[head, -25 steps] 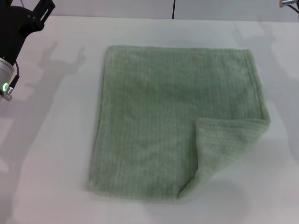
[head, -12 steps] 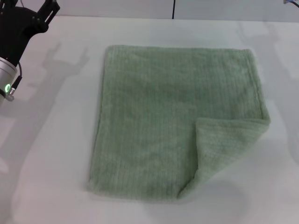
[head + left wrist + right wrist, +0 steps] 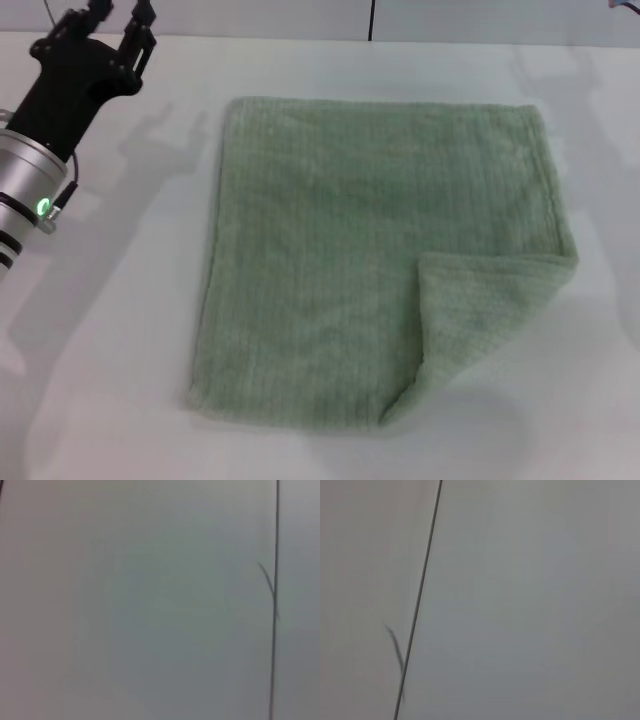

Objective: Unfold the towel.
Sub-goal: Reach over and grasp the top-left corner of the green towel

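The pale sage-green towel (image 3: 370,250) lies flat on the white table (image 3: 120,330) in the head view. Its near right corner (image 3: 480,310) is folded over onto the top and forms a triangular flap. My left gripper (image 3: 120,22) is at the far left of the table, to the left of the towel's far left corner and apart from it. Its fingers are spread and hold nothing. My right gripper is out of view. Both wrist views show no towel and no fingers.
The table's far edge meets a pale wall with a dark vertical seam (image 3: 371,20). The seam also shows in the left wrist view (image 3: 275,580) and in the right wrist view (image 3: 420,590). The left arm's silver cuff with a green light (image 3: 42,207) is at the left edge.
My left arm has moved right and farther into view, and its gripper is now closer to the towel's far left corner. The towel has not moved.
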Action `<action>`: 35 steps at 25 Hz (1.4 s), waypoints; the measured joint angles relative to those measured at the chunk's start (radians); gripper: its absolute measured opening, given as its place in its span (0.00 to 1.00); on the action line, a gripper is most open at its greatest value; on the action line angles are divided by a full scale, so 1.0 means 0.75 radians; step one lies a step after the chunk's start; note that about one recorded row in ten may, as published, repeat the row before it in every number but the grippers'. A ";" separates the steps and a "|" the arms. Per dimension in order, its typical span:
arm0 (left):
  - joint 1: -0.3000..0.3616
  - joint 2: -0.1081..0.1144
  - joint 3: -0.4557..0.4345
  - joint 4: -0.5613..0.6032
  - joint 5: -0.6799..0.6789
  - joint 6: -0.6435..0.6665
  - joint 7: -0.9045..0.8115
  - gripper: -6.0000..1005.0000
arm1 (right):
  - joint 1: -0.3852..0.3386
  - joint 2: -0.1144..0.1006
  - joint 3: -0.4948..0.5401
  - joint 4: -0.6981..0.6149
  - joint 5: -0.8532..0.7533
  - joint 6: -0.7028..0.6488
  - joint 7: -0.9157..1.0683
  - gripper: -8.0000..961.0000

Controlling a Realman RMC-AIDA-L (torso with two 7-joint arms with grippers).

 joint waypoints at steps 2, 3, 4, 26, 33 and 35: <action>0.000 0.000 0.000 0.000 0.000 0.000 0.000 0.59 | -0.003 0.002 0.000 0.000 0.000 0.001 0.001 0.77; -0.003 0.001 0.019 0.001 0.000 -0.011 -0.062 0.54 | -0.003 0.002 0.000 0.000 0.000 0.001 0.001 0.77; -0.009 0.006 0.095 0.015 0.001 -0.055 -0.169 0.50 | -0.003 0.002 0.000 0.000 0.001 0.002 0.005 0.77; -0.208 -0.005 0.432 0.159 0.003 -0.808 -0.317 0.02 | -0.014 0.008 -0.024 -0.012 -0.005 0.073 0.014 0.75; -0.245 -0.009 0.438 0.159 0.003 -0.939 -0.317 0.02 | -0.013 0.010 -0.030 -0.030 -0.005 0.073 0.015 0.75; -0.253 -0.011 0.438 0.159 0.003 -0.968 -0.317 0.02 | -0.011 0.010 -0.036 -0.031 -0.005 0.073 0.015 0.75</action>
